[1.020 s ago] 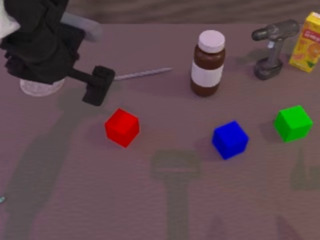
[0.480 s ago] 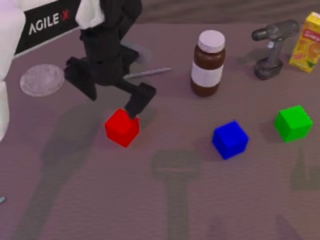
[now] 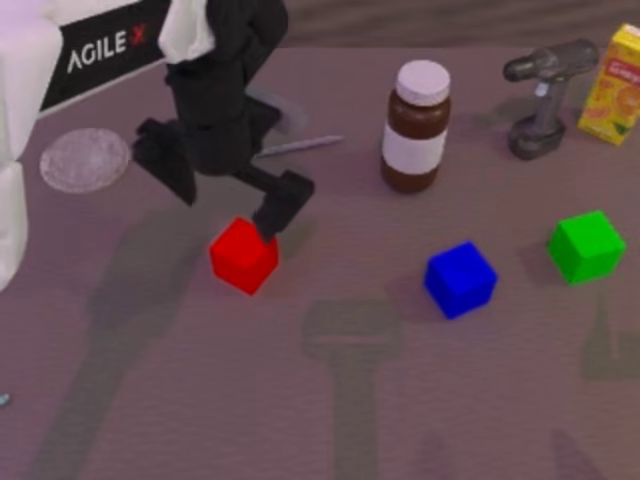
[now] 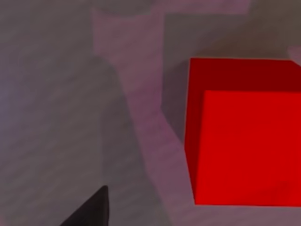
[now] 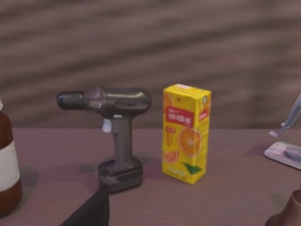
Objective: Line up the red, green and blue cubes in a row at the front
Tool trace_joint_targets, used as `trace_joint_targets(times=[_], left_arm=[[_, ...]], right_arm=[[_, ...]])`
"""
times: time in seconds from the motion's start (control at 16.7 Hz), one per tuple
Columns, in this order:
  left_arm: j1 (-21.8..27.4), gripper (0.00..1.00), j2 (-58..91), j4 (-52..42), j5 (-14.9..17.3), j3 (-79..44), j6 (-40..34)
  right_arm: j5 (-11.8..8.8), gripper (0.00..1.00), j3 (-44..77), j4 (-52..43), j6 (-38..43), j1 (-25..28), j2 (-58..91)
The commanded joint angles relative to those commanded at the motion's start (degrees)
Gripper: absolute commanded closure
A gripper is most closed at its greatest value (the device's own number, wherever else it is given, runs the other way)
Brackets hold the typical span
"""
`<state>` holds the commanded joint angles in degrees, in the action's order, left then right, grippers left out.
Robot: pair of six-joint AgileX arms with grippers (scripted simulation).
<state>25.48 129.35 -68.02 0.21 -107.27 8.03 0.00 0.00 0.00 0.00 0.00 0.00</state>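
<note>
My left gripper [image 3: 222, 187] hangs low over the left half of the table [image 3: 330, 400], its two dark fingers [image 3: 282, 200] spread wide apart and gripping nothing; one fingertip sits right at the upper edge of the red cube [image 3: 244, 255], while the other finger stands off toward the table's left. From my left wrist the red cube [image 4: 242, 136] fills much of the view, resting flat on the table, with only a dark finger tip [image 4: 91, 209] showing at the edge. The blue cube [image 3: 460, 279] lies well apart to the right of the red one, and the green cube [image 3: 586, 245] farther right again, slightly farther back. Behind them stand a brown jar [image 3: 415, 127], a drill [image 3: 545, 95] and a juice carton [image 3: 615, 85]. My right arm is out of the top view; whether its pincer is released or clenched I cannot tell.
</note>
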Motion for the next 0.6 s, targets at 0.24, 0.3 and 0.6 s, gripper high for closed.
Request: trace_joint_targets(times=[0.24, 0.3, 0.6], left_arm=[[0.07, 0.0, 2.73, 8.27, 0.03, 5.15, 0.06], [0.08, 0.0, 3.56, 10.84, 0.04, 6.66, 0.06], [0.13, 0.0, 5.69, 15.87, 0.06, 10.07, 0.07]], right_arm=[[0.0, 0.0, 0.0, 0.0, 0.0, 0.0, 0.0], [0.0, 0.0, 0.0, 0.0, 0.0, 0.0, 0.0], [0.0, 0.0, 0.0, 0.0, 0.0, 0.0, 0.0]])
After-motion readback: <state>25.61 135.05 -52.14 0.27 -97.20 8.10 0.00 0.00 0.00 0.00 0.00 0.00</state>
